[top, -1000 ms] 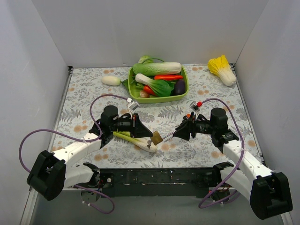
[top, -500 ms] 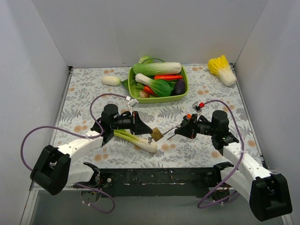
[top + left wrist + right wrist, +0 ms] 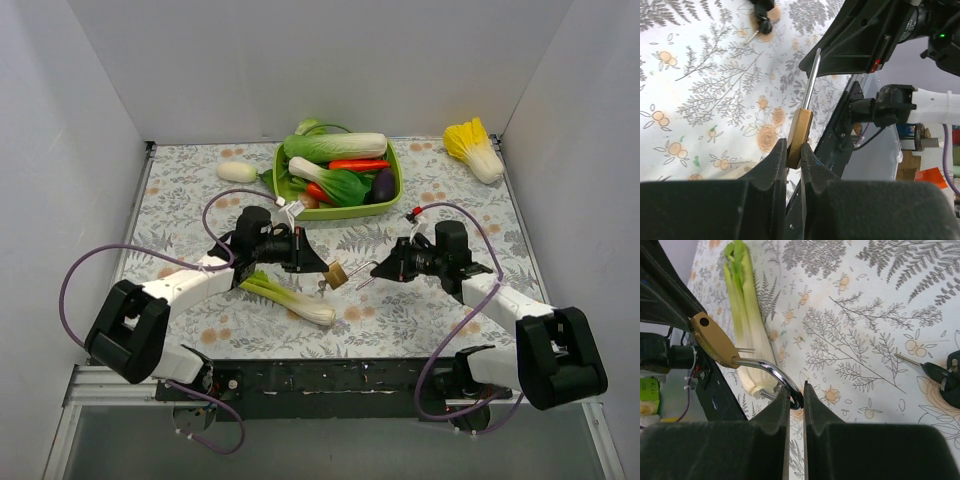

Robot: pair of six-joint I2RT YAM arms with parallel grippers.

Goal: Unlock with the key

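A brass padlock point(image 3: 337, 273) hangs above the floral table between the two arms. My left gripper point(image 3: 794, 155) is shut on its brass body point(image 3: 800, 134). The silver shackle point(image 3: 765, 367) curves out from the body, and my right gripper point(image 3: 796, 397) is shut on the shackle's bend. A short free shackle end shows just left of the right fingers. The key point(image 3: 942, 377), a small bunch with black heads and a thin blade, lies loose on the table, apart from both grippers. In the left wrist view the key point(image 3: 761, 20) sits at the top edge. I cannot make it out from above.
A leek point(image 3: 290, 297) lies on the table under the left gripper. A green basket point(image 3: 395, 190) of vegetables stands at the back centre, a white radish point(image 3: 237, 171) to its left and a yellow cabbage point(image 3: 474, 148) at the back right. White walls enclose three sides.
My right gripper has shut on the shackle; it stood open a second ago. My left arm has carried the padlock a little farther from its base.
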